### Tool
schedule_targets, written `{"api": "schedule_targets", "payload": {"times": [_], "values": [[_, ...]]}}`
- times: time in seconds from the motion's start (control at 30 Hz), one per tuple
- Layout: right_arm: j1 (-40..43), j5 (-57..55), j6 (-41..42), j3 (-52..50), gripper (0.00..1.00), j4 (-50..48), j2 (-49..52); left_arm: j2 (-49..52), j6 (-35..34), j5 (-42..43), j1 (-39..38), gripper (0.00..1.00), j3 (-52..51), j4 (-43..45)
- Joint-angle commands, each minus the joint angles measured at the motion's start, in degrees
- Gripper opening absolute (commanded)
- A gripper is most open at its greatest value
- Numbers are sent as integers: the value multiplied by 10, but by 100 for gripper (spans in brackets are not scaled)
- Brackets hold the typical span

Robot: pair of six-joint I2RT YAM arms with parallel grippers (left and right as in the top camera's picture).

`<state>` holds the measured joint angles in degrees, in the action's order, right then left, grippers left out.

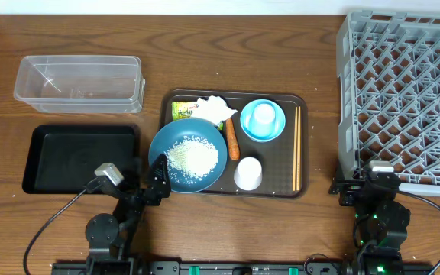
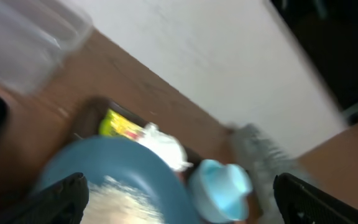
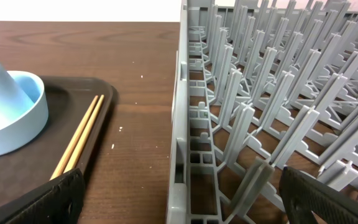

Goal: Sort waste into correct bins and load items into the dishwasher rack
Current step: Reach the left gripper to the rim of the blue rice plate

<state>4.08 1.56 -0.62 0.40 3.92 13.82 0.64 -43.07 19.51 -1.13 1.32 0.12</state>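
Left pincer (image 1: 159, 169) gaping beside plate (image 1: 178, 136) rim

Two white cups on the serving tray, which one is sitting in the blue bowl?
The rear cup, nested in the light blue bowl beside the chopsticks. The other cup stands bare on the brown tray, near its front edge.

Overhead view: fixed high above my brown wooden worktop (image 1: 228, 46), facing straight down; distant, whole layout in frame.
Left wrist view: low, tilted, blurred; close over the dark blue round plate (image 2: 123, 174), facing away from me toward a white wall (image 2: 197, 56).
Right wrist view: low, level, close beside the near wall of the large grey plastic lattice rack (image 3: 180, 143), facing away from me.
Shared: all three views hold the light blue bowl (image 3: 11, 112); right wrist and overhead also share the pair of wooden chopsticks (image 3: 79, 140).
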Motion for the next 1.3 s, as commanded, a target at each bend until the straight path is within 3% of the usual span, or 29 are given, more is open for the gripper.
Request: {"api": "schedule_targets", "payload": {"times": [0.0, 0.13, 0.27, 0.4, 0.6, 0.77, 0.87, 1.07, 1.27], "values": [[4, 2, 6, -1, 99, 2, 0, 0, -118, 70, 3, 98, -11, 29], [4, 2, 6, -1, 99, 2, 0, 0, -63, 117, 3, 98, 7, 110], [4, 2, 6, -1, 99, 2, 0, 9, -17, 118, 3, 98, 65, 66], [4, 2, 6, -1, 99, 2, 0, 74, 56, 118, 3, 98, 170, -80], [4, 2, 6, -1, 99, 2, 0, 283, 220, 129, 2, 98, 397, -333], [4, 2, 6, -1, 99, 2, 0, 470, 294, 131, -32, 98, 570, -519], [4, 2, 6, -1, 99, 2, 0, 548, 288, 132, -55, 98, 628, -564], [4, 2, 6, -1, 99, 2, 0, 627, 261, 150, -92, 98, 639, -511], [4, 2, 6, -1, 99, 2, 0, 702, 227, -5, -185, 98, 646, -507]]}}
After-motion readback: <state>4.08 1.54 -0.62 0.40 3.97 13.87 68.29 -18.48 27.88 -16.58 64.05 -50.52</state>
